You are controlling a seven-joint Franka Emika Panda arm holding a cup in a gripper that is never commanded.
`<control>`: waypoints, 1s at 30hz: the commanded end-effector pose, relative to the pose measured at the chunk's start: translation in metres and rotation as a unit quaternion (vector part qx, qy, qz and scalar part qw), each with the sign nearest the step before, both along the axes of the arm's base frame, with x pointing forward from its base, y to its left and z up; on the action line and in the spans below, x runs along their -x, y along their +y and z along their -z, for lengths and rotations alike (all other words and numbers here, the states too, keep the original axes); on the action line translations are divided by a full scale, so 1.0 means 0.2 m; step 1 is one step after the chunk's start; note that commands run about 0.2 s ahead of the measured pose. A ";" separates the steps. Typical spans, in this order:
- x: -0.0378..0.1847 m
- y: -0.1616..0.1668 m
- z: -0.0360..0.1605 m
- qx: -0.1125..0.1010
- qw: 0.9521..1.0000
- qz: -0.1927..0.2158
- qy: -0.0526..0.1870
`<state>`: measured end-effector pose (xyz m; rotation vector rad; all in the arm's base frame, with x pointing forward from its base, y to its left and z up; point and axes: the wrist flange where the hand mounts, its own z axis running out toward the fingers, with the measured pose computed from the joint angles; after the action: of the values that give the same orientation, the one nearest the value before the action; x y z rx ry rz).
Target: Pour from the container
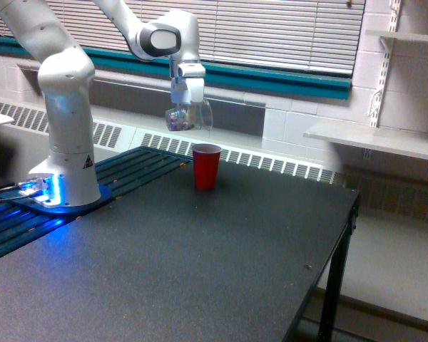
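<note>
The arm [64, 107] is glossy white, built of thick rounded segments — a fat upright column with a small yellow-and-black triangular mark low on its side. A dark grey disc caps the joint at about one o'clock from the column. The base [50, 192] glows blue — cables trail off at nine o'clock.

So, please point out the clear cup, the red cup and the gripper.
clear cup [181, 119], exterior view, on its see-through wall
red cup [206, 168], exterior view, on its side
gripper [186, 102], exterior view, between its fingertips
</note>
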<state>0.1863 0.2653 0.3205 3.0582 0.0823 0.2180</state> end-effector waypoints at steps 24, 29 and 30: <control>-0.05 0.05 0.18 0.050 0.997 -0.005 0.056; -0.05 0.08 0.20 0.055 0.996 -0.016 0.064; -0.06 0.08 0.20 0.056 0.996 -0.018 0.065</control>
<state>0.1945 0.2757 0.2805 2.9658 0.1027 0.0316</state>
